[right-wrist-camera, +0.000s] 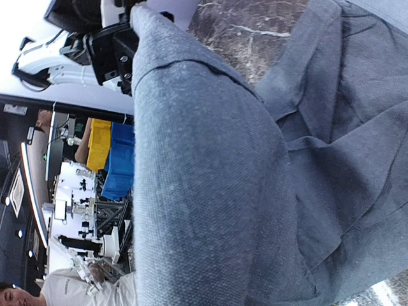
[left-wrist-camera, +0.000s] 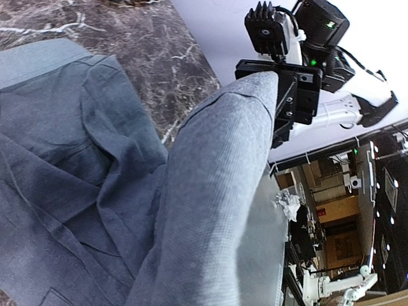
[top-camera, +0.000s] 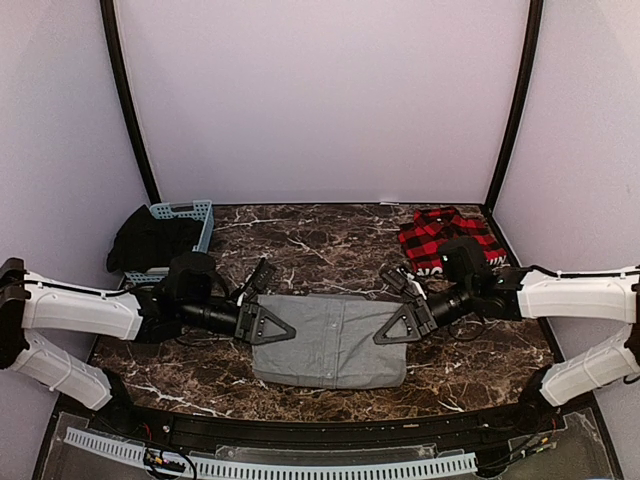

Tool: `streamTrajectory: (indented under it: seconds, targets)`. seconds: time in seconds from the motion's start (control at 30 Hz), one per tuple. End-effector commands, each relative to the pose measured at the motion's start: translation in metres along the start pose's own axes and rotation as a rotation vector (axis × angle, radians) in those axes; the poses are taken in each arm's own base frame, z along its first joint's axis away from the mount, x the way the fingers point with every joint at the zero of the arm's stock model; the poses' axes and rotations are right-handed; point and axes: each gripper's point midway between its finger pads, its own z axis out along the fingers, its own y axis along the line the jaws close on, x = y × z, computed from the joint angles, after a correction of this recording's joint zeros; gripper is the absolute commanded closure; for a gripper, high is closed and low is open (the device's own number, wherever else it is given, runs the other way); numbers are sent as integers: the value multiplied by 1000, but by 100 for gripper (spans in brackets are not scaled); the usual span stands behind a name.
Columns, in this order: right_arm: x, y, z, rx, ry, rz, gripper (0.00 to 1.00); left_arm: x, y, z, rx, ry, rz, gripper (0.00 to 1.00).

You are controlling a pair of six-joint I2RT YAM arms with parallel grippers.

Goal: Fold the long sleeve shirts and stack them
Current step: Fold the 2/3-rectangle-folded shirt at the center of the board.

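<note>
The grey long sleeve shirt [top-camera: 330,342] lies partly folded in the middle of the table. Its far edge is lifted and stretched between my two grippers. At the shirt's left end my left gripper [top-camera: 280,327] is shut on that edge. At the right end my right gripper [top-camera: 390,330] is shut on the same edge. In both wrist views the taut grey fold [left-wrist-camera: 223,191] [right-wrist-camera: 204,191] hides my own fingers, and the other arm's gripper shows at its far end. The red-and-black plaid shirt [top-camera: 447,238] lies folded at the back right, behind my right arm.
A light blue basket [top-camera: 187,212] with dark cloth [top-camera: 145,240] in it stands at the back left. Dark marble table [top-camera: 330,240] shows beyond the grey shirt. A black rail runs along the near edge.
</note>
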Motion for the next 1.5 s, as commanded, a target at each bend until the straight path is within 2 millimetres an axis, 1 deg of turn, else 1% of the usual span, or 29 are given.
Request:
streamTrajectory:
  seconds: [0.0, 0.07, 0.2, 0.27, 0.3, 0.33, 0.37, 0.4, 0.43, 0.47, 0.6, 0.67, 0.77, 0.8, 0.83, 0.87, 0.93, 1.03, 1.2, 1.3, 1.37, 1.47]
  targets:
    - [-22, -23, -3, 52, -2, 29, 100, -7, 44, 5, -159, 3, -107, 100]
    - [-30, -31, -1, 58, 6, 30, 100, -18, 55, 6, -197, -25, -116, 100]
    - [-42, -56, -1, 85, 17, 59, 100, -43, 76, 4, -257, -88, -117, 100]
    - [-48, -66, -1, 95, 19, 62, 100, -52, 83, 6, -267, -98, -107, 100]
    - [-50, -72, 0, 100, 21, 66, 97, -53, 88, 9, -268, -88, -96, 100]
    - [-52, -77, 0, 103, 22, 68, 95, -59, 88, 11, -264, -95, -82, 99]
    - [-54, -83, 1, 106, 25, 66, 93, -56, 97, 16, -274, -74, -85, 99]
    - [-56, -89, 1, 110, 25, 69, 91, -60, 99, 17, -274, -74, -83, 98]
    - [-59, -96, 1, 115, 21, 73, 88, -57, 108, 21, -282, -58, -96, 97]
    - [-62, -102, 0, 120, 17, 74, 86, -58, 112, 23, -284, -57, -100, 97]
    - [-76, -124, -2, 139, -12, 82, 72, -59, 139, 24, -330, -79, -132, 97]
    - [-82, -135, -2, 145, -34, 88, 67, -63, 147, 24, -350, -101, -134, 96]
    - [-88, -137, -1, 117, -60, 90, 59, -70, 151, 26, -340, -129, -128, 94]
    - [-87, -136, -1, 102, -63, 98, 56, -69, 153, 28, -333, -125, -137, 93]
    - [-90, -133, 0, 85, -77, 87, 53, -73, 151, 30, -317, -134, -128, 92]
    - [-89, -133, 0, 80, -82, 92, 51, -72, 151, 32, -303, -129, -137, 91]
    - [-86, -133, 0, 83, -93, 96, 48, -77, 147, 36, -267, -144, -124, 89]
    - [-79, -136, 0, 86, -104, 116, 47, -81, 146, 37, -251, -157, -117, 87]
    - [-73, -153, -3, 185, -136, 139, 54, -85, 150, 37, -277, -169, -108, 82]
    - [-74, -163, -11, 281, -162, 133, 57, -87, 156, 35, -320, -170, -85, 79]
    - [-75, -171, -18, 361, -174, 126, 57, -86, 163, 33, -365, -160, -77, 77]
    - [-78, -177, -27, 446, -185, 108, 57, -84, 176, 26, -459, -149, -75, 75]
